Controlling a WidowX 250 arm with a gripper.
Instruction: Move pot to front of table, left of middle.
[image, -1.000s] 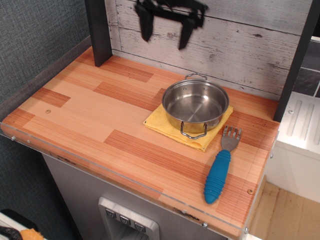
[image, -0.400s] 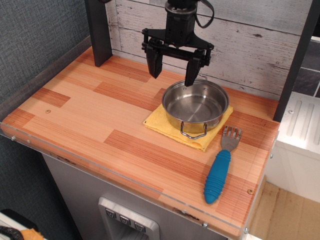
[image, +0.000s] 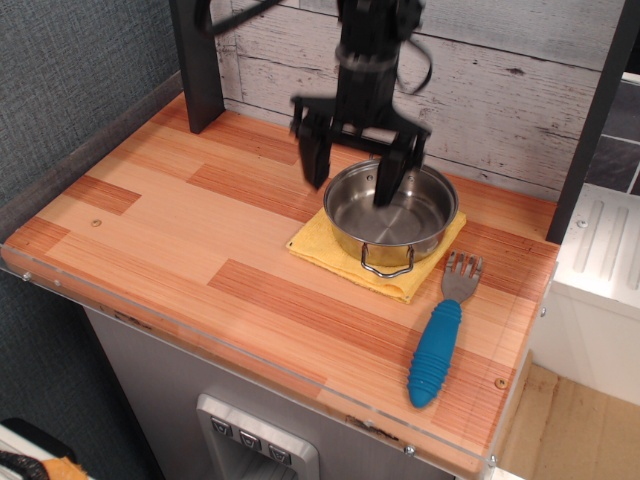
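Note:
The shiny steel pot (image: 400, 222) sits on a yellow cloth (image: 330, 250) at the back right of the wooden table (image: 170, 230). One wire loop handle faces the front; the far handle is hidden behind the gripper. My black gripper (image: 352, 172) is open and comes down over the pot's back left rim. Its left finger (image: 316, 160) is outside the pot and its right finger (image: 390, 178) is inside the bowl. It holds nothing.
A fork with a blue ribbed handle (image: 437, 349) lies at the front right, next to the cloth. A dark post (image: 196, 60) stands at the back left, another at the right edge (image: 590, 130). A grey plank wall (image: 500, 90) runs behind.
The gripper has come down from high at the back wall to the pot, its fingers now straddling the back left rim. The pot, cloth and fork have not moved.

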